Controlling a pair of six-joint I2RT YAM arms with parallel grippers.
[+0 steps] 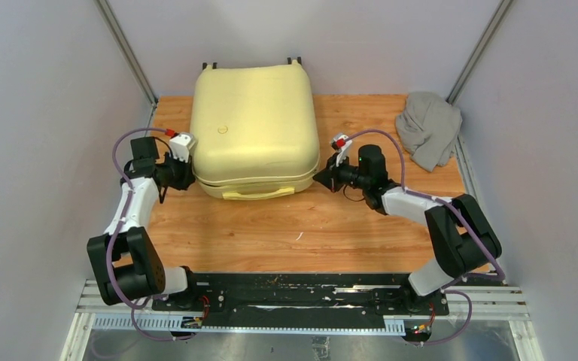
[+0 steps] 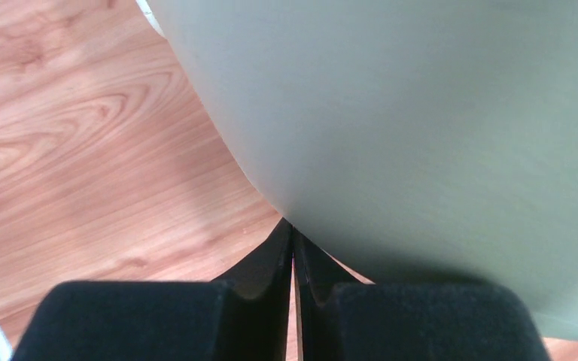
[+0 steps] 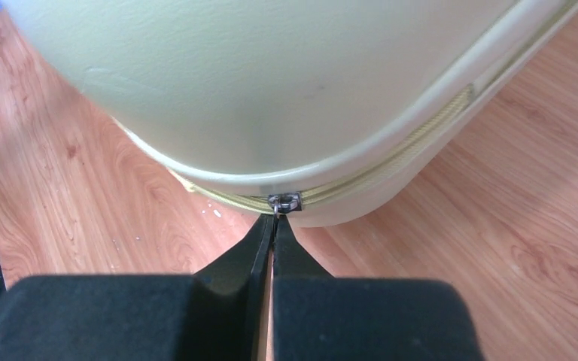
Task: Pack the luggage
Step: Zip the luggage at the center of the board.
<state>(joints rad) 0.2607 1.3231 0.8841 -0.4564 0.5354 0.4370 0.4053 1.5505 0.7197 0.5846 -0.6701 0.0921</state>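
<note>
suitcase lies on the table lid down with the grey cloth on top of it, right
No. The suitcase lies on the table with its lid down, but the grey cloth lies at the table's far right corner, apart from it, as the top external view shows.

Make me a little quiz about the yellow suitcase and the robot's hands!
1. True or false: the luggage lies with its lid down.
2. Which hand has its tips at the zipper slider? A: left hand. B: right hand.
3. Fill in: the grey cloth lies at the table's far ____ corner.
Key: 1 true; 2 B; 3 right.
</note>
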